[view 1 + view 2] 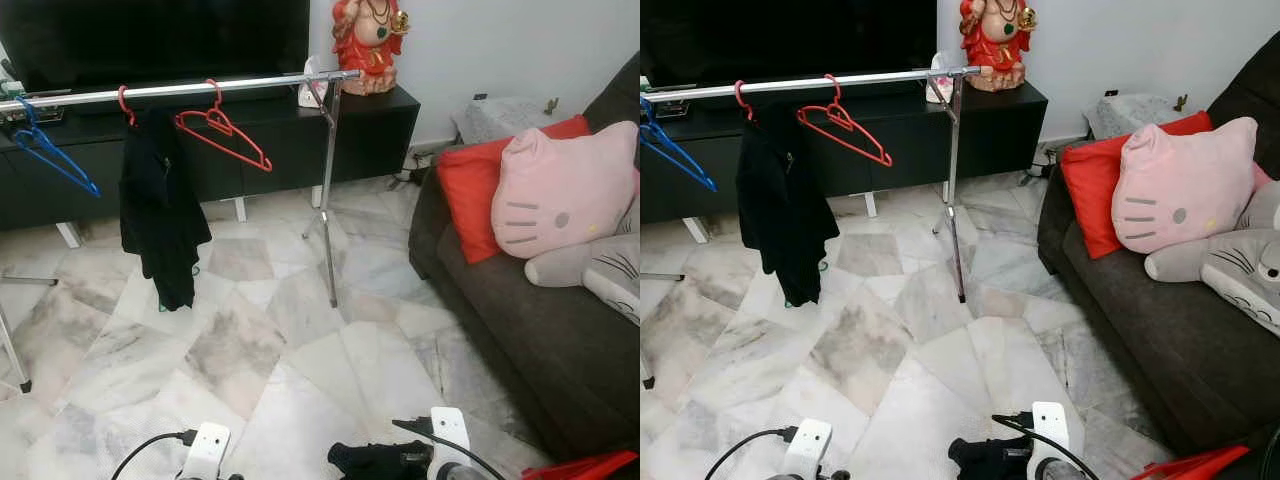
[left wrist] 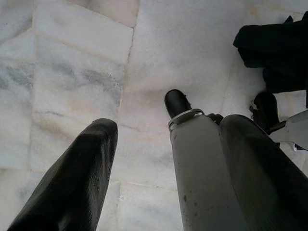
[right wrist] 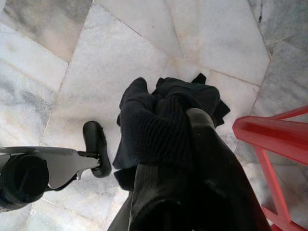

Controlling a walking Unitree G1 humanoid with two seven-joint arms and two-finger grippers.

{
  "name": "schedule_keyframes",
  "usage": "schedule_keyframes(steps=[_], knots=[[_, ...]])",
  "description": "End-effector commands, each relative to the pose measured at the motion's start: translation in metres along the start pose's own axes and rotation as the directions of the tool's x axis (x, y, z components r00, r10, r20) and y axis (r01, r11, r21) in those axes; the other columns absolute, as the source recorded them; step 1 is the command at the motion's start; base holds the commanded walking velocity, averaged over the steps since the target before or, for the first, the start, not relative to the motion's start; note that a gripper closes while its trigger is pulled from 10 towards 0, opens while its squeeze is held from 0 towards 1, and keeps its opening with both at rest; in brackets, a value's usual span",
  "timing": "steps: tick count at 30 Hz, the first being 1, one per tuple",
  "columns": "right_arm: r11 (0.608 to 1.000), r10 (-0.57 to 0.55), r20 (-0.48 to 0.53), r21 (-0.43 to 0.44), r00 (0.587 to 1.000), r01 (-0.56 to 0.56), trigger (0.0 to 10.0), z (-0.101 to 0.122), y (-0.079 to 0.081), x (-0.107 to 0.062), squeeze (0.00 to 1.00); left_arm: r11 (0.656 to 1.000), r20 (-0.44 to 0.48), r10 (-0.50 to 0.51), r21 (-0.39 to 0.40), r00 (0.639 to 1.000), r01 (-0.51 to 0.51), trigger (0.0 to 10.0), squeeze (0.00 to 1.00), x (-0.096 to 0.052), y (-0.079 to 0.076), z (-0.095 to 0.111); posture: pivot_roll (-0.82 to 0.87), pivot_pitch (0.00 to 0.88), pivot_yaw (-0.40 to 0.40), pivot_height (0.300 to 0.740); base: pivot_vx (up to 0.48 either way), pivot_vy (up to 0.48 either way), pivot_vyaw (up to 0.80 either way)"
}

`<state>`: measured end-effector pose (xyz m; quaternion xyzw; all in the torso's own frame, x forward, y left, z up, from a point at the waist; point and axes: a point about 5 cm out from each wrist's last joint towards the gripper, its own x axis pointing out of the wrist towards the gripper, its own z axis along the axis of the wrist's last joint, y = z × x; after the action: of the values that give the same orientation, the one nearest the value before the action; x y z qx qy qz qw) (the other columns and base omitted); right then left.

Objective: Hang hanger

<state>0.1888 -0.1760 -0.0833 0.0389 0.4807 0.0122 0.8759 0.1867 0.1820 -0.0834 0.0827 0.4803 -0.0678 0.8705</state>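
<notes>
A pale marble floor [image 1: 260, 360] of large angled tiles runs from the robot to a long black cabinet [image 1: 370, 135] at the far wall, where a dark screen [image 1: 160, 40] and a red figurine [image 1: 367, 40] stand. On the right sits a dark sofa [image 1: 530, 340] with a red cushion [image 1: 465, 195] and a pink cat pillow [image 1: 560, 195] (a grey plush lies just beside it). A silver clothes rail [image 1: 200, 88] crosses the far left; it carries a blue hanger [image 1: 45, 145], a black garment [image 1: 160, 215] on a red hook, and a bare red hanger [image 1: 225, 130]. Near the robot, the right gripper [image 3: 187, 125] is clamped on a bundle of black cloth [image 3: 154, 125], low over the floor. A red frame stands just right of it, well apart from the rail. The left gripper [image 2: 159, 144] hangs spread apart over the tiles.
</notes>
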Motion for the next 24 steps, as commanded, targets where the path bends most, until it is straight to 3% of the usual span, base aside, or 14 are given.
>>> schedule_keyframes(steps=[1,11,12,13,15,17,24], knots=[[1.0,-0.009,0.007,0.011,1.0,0.009,10.0,0.001,-0.003,0.0,0.0,1.0,-0.026,-0.003,0.001,1.0,0.003,10.0,0.0,-0.001,-0.001,-0.006,-0.11,0.0,-0.033,0.74,0.0,0.0,0.0],[1.0,-0.008,0.006,0.013,1.0,0.008,10.0,0.001,-0.003,0.0,0.0,1.0,-0.026,-0.003,0.003,1.0,0.003,10.0,0.0,-0.001,-0.001,-0.006,-0.11,0.0,-0.033,0.74,0.0,0.0,0.0],[0.996,-0.041,-0.006,-0.081,0.999,0.041,10.0,0.003,-0.024,-0.004,0.0,1.0,-0.038,0.017,-0.025,0.999,-0.018,10.0,0.0,-0.002,0.014,-0.004,-0.12,0.0,-0.037,0.74,0.0,0.0,0.0],[0.992,-0.048,-0.01,-0.114,0.999,0.047,10.0,0.003,-0.03,-0.006,0.0,1.0,-0.04,0.017,-0.025,0.999,-0.018,10.0,0.0,-0.003,0.018,-0.003,-0.12,0.0,-0.036,0.74,0.0,0.0,0.0],[0.988,-0.042,-0.015,-0.149,0.999,0.039,10.0,0.001,-0.031,-0.006,0.0,1.0,-0.043,-0.006,0.029,0.999,0.007,10.0,0.0,-0.002,0.015,-0.003,-0.12,0.0,-0.032,0.74,0.0,0.0,0.0],[0.99,-0.05,-0.014,-0.13,0.999,0.048,10.0,-0.002,-0.031,-0.007,0.0,0.997,-0.047,-0.02,0.071,0.999,0.024,10.0,0.0,-0.002,0.01,-0.005,-0.12,0.0,-0.026,0.74,0.0,0.0,0.0],[0.986,-0.052,-0.035,-0.162,0.998,0.046,10.0,-0.013,-0.028,-0.007,0.0,1.0,-0.037,0.014,-0.004,0.999,-0.014,10.0,0.0,-0.005,0.019,-0.014,-0.12,0.0,-0.038,0.74,0.0,0.0,0.0]])
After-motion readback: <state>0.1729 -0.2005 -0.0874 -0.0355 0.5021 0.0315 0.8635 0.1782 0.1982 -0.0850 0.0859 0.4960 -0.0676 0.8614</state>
